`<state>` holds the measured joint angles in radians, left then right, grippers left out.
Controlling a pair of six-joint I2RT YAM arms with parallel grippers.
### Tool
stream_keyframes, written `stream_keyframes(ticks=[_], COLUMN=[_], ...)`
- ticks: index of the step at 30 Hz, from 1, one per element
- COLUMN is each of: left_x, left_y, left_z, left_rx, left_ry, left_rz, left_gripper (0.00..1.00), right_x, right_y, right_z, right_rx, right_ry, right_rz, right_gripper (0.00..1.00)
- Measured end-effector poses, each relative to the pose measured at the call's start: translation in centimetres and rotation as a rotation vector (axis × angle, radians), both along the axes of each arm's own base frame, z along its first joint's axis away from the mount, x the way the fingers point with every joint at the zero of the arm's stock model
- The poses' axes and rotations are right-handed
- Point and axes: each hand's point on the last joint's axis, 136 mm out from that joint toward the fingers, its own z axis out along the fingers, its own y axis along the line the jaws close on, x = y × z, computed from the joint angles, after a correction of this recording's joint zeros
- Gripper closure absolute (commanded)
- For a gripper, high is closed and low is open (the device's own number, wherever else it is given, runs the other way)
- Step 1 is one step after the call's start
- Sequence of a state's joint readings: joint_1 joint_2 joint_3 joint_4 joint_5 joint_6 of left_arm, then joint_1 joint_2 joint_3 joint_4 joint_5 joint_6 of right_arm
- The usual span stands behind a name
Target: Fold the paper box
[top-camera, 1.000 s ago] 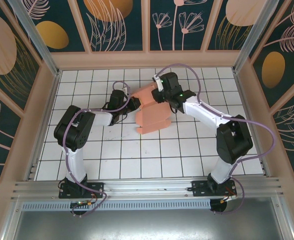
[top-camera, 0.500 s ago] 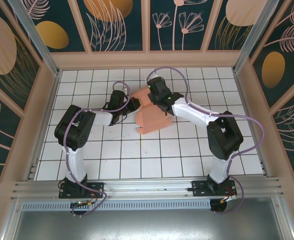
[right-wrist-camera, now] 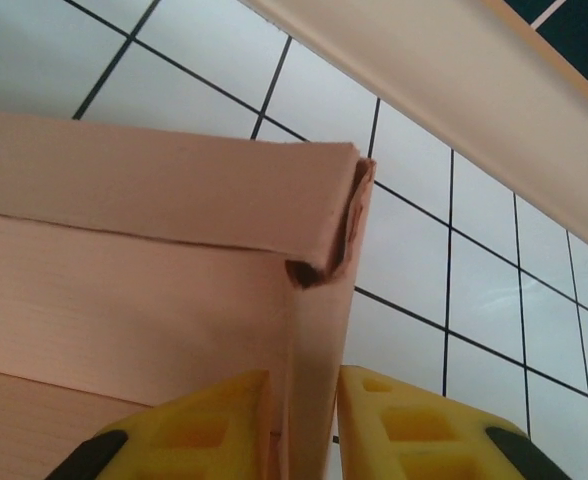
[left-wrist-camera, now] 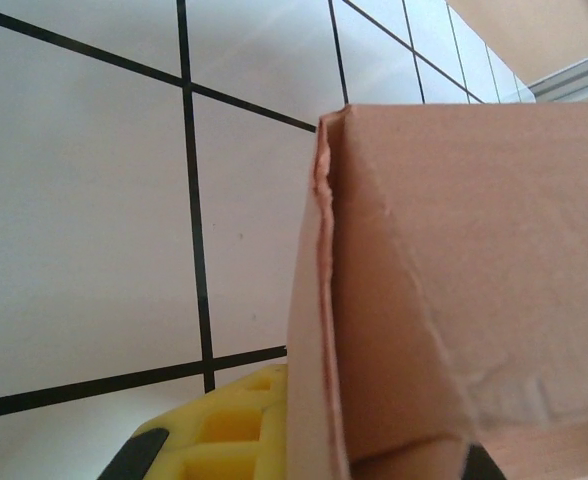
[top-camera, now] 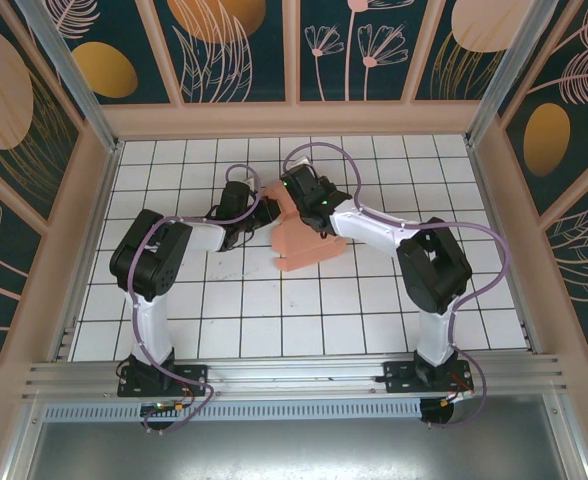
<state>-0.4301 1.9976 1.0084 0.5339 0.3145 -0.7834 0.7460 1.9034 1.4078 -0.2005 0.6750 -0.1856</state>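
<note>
- Top external view: the right arm has swung in leftward over the last second. Its elbow has drawn closer to the middle, and the right pincer (top-camera: 294, 205) now sits at the far end of the paper box (top-camera: 309, 245), near the left pincer (top-camera: 264, 208).
- The left arm and the box have hardly moved. The box lies on the white counter (top-camera: 274, 320), a little beyond its centre, between the two arms.
- Right wrist view: the right pincer (right-wrist-camera: 309, 400) is open around an upright wall of the box, with a yellow pad (right-wrist-camera: 209, 425) close on each face.
- Left wrist view: the left pincer (left-wrist-camera: 354, 450) is pressed together on a thin card panel and holds that end.
- Judgement: with only the left end gripped, the work seems to be past the flat blank and at the stage of closing a corner or tucking a flap.
- The box is thin, matte salmon-pink card with sharp creases. The corner by the right pincer is slightly crushed, leaving a small dark gap under the overlapping flap.
- The pads are yellow with square recesses.
- The counter is smooth white with a black grid.
</note>
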Motion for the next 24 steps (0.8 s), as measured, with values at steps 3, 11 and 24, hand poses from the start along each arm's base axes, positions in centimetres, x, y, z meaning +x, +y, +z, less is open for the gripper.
stream_keyframes(ticks=[3,11,24], left_x=[-0.01,-0.03,-0.22], left_y=[-0.02,-0.05,-0.18], left_z=[0.02,0.02,-0.04], left_rx=[-0.001,-0.002,-0.018], left_ry=[0.0,0.0,0.019], left_rz=[-0.001,-0.003,-0.004], left_gripper=[1.0,1.0,1.0], right_x=[0.02,0.13,0.7], right_y=[-0.1,-0.39,-0.84], right_z=[0.05,-0.42,-0.44], right_rx=[-0.004,-0.047,-0.135], right_ry=[-0.003,-0.001,-0.045], right_rz=[-0.004,-0.005,-0.049], right_gripper=[0.75,0.78,1.0])
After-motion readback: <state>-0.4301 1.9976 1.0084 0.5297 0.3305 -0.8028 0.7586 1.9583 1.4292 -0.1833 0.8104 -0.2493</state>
